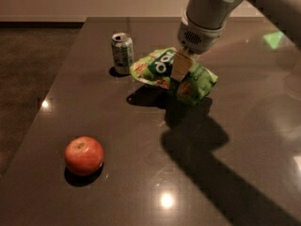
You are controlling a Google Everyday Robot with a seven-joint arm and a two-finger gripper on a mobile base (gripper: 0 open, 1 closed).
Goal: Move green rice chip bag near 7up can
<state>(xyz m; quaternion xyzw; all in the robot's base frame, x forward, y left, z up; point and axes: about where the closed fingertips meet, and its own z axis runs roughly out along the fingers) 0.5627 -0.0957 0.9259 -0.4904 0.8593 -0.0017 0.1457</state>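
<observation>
Left of the hand [180, 70] in the camera view stands the 7up can [122, 53], while the green rice chip bag [159, 66], pinched at its middle by the hand and seemingly raised off the desk [141, 182], stretches sideways, its left end just beside that can.

Pale grey cylindrical arm [207, 6], vented wrist collar [195, 36], tan gripper [180, 69] beneath, upper-right

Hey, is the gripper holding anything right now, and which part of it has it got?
Yes: the gripper is shut on the green rice chip bag, pinching it near its middle.
</observation>
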